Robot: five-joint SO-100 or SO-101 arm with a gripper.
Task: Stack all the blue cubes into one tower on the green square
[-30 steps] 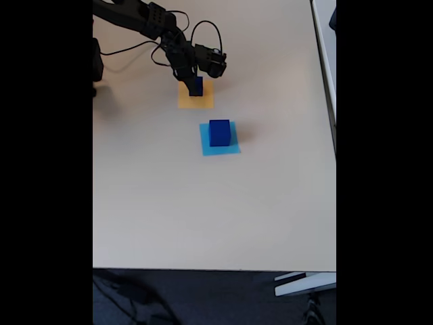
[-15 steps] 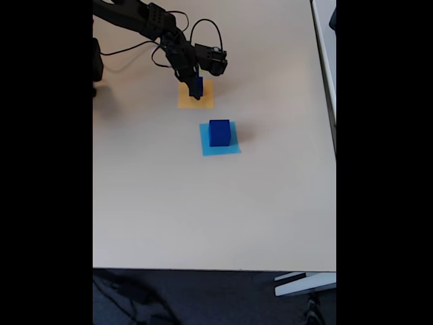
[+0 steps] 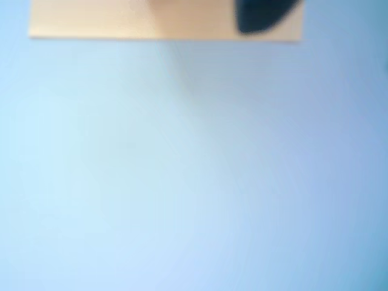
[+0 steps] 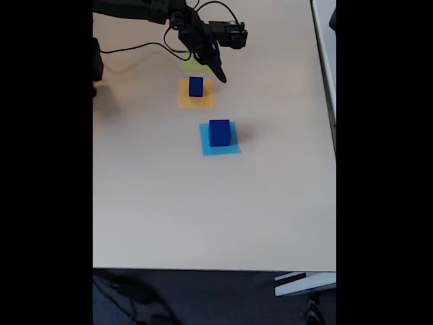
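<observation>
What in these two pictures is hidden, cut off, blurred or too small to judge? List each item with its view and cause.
- Green square, fixed view: mostly covered by the gripper; its extent is unclear.
- Fingers, fixed view: too small and dark to tell open from shut.
- Orange square, wrist view: cut off by the top edge and blurred.
- Dark shape, wrist view: blurred and cropped; unidentifiable.

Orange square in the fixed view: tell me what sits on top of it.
A small blue cube sits on the orange square, near its far edge. The paper beneath the cube is covered. The tool hangs past the square's far right corner, apart from the cube.
</observation>
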